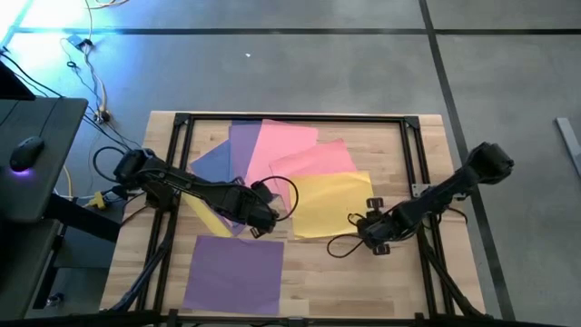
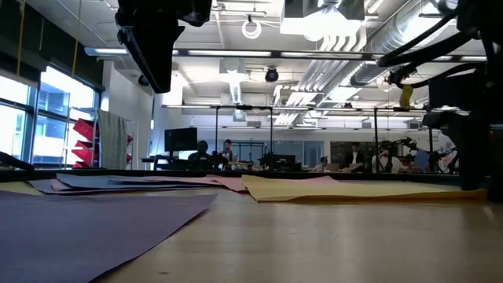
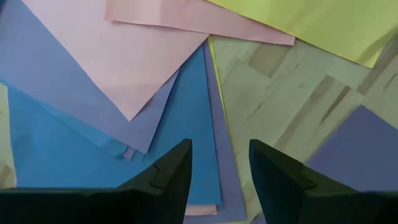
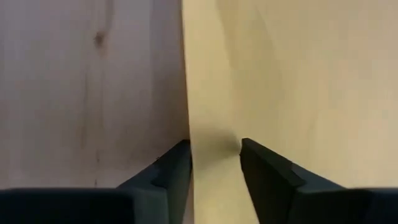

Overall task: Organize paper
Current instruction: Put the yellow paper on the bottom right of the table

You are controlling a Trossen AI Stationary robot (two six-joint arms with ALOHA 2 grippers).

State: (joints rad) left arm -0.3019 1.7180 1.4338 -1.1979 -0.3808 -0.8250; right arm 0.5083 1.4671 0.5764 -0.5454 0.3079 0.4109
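Several paper sheets overlap on the wooden table: pink (image 1: 290, 150), blue and purple (image 1: 222, 159), yellow (image 1: 331, 204). One purple sheet (image 1: 238, 272) lies flat by itself near the front edge. My left gripper (image 1: 263, 222) hangs open above the blue and purple sheets (image 3: 186, 124), well clear of them. My right gripper (image 4: 214, 162) is low at the yellow sheet's right edge (image 4: 186, 93), near the sheet's near right corner, and open. One of its fingers is over bare wood and the other over the yellow sheet (image 4: 298, 74). My right gripper points steeply down with its fingers either side of the yellow sheet's right edge (image 4: 188, 118), which runs into the gap between them. A shadow lies on the sheet at the fingertips. I cannot tell whether the fingertips touch the sheet or the table.
A black metal frame (image 1: 290, 118) runs round the table's far edge and sides. Cables loop beside both grippers (image 1: 340, 243). A dark desk with a mouse (image 1: 27, 150) stands left of the table. Bare wood (image 1: 354, 282) lies right of the lone purple sheet.
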